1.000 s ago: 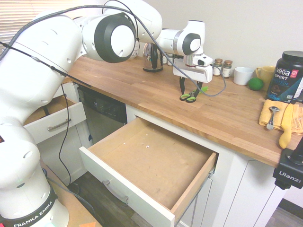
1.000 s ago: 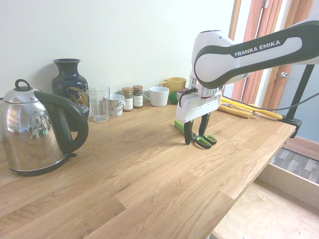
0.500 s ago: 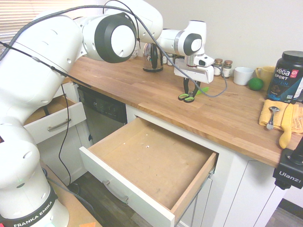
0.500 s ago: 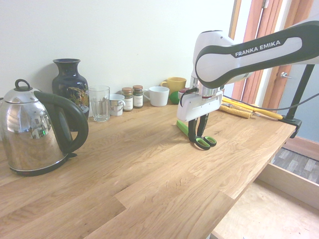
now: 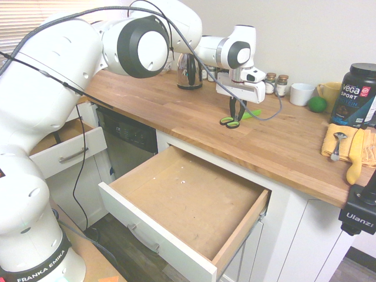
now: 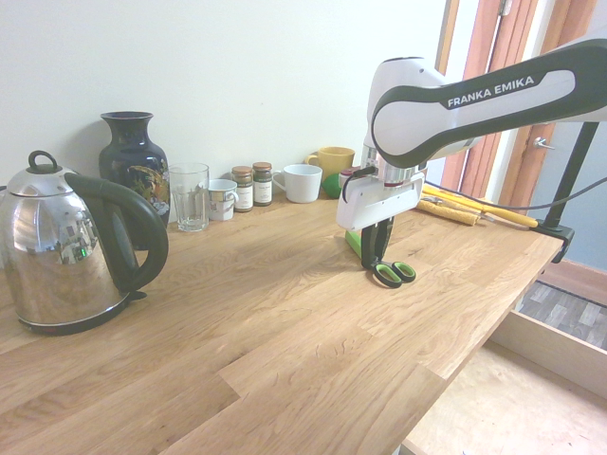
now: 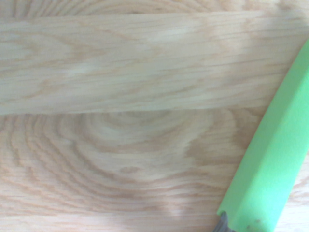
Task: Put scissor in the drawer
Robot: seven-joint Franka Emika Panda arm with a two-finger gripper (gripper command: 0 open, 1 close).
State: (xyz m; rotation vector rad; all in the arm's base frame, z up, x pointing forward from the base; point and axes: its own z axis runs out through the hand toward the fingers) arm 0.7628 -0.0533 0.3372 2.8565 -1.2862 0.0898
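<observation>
"FRANKA EMIKA" is printed on the robot arm point(image 6: 493, 90), "Vega SPORT" on the black tub point(image 5: 357, 94), and "Ulanzi" on the black mount point(image 5: 358, 212).

Open drawer point(image 5: 188, 202): bare interior, unobstructed from above. Spice jars stand between kettle point(image 6: 66, 251) and mug point(image 6: 302, 182).

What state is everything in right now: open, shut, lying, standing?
Tool: shut on the scissor.
Scissor: lying on the countertop, blade cover on.
Large drawer: pulled open, nothing inside.
Small drawer: partly open.
Kettle: upright, lid on.
Glass: upright.
</observation>
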